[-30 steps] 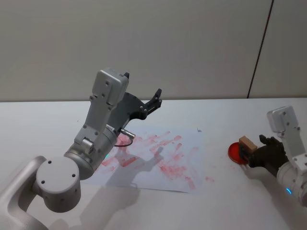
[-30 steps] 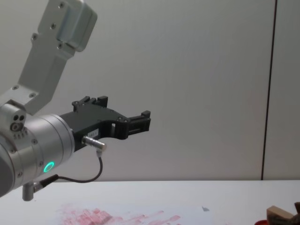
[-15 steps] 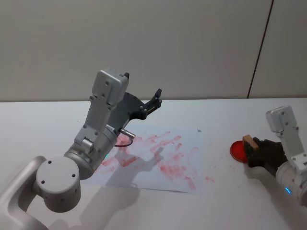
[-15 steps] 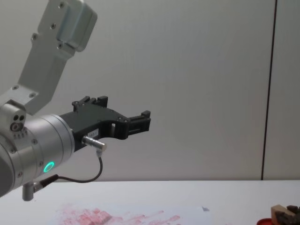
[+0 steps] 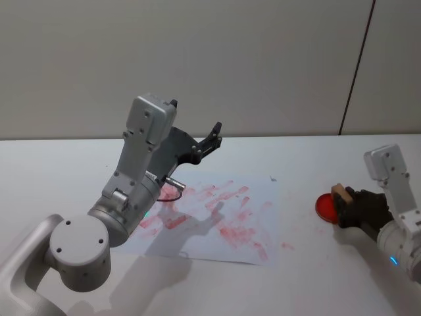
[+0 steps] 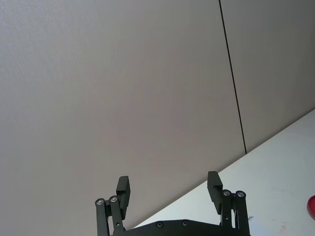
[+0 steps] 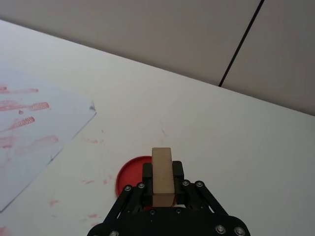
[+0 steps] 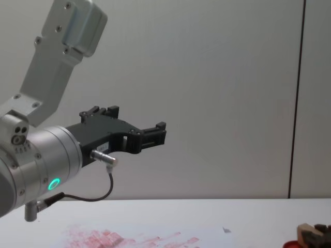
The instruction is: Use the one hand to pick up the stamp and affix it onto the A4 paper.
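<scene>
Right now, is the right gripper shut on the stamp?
Shut: right gripper's fingers clamp the stamp over the red pad; left gripper hangs open above the paper.

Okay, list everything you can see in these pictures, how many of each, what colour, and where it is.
stamp: one, light tan wood, gripped at the ink pad, table's right
ink pad: one, red, round, right of the paper
A4 paper: one, white with red-pink smears, flat at mid-table
table: one, white
left gripper: one, black, open, raised above the paper
right gripper: one, black, shut on the stamp
</scene>
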You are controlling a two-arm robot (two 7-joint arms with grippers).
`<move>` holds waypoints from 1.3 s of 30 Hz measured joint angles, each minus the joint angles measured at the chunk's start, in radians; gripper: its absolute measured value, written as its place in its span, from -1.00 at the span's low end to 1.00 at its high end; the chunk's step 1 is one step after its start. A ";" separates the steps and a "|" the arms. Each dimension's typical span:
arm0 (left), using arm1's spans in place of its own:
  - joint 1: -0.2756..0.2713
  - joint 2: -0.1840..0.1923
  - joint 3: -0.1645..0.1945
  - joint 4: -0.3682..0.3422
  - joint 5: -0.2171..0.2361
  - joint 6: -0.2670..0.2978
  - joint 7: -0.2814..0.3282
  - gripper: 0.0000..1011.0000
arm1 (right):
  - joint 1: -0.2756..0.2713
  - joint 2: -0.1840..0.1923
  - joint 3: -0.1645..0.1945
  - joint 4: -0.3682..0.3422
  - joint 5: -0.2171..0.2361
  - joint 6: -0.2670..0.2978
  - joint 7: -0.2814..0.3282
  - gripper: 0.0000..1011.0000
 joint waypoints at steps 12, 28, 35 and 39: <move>0.000 0.000 0.000 0.000 0.000 0.000 0.000 0.98 | 0.004 -0.019 -0.008 -0.060 0.050 -0.056 0.040 -0.55; 0.000 0.000 0.000 0.000 0.000 0.000 0.000 0.98 | 0.012 -0.054 -0.048 -0.123 0.106 -0.034 0.174 -0.55; 0.000 0.000 0.000 0.000 0.000 0.000 0.000 0.98 | 0.016 -0.055 -0.065 -0.116 0.081 0.022 0.231 -0.55; 0.000 0.000 0.000 0.000 0.000 0.000 0.000 0.98 | 0.022 -0.056 -0.076 -0.099 0.053 0.050 0.258 -0.55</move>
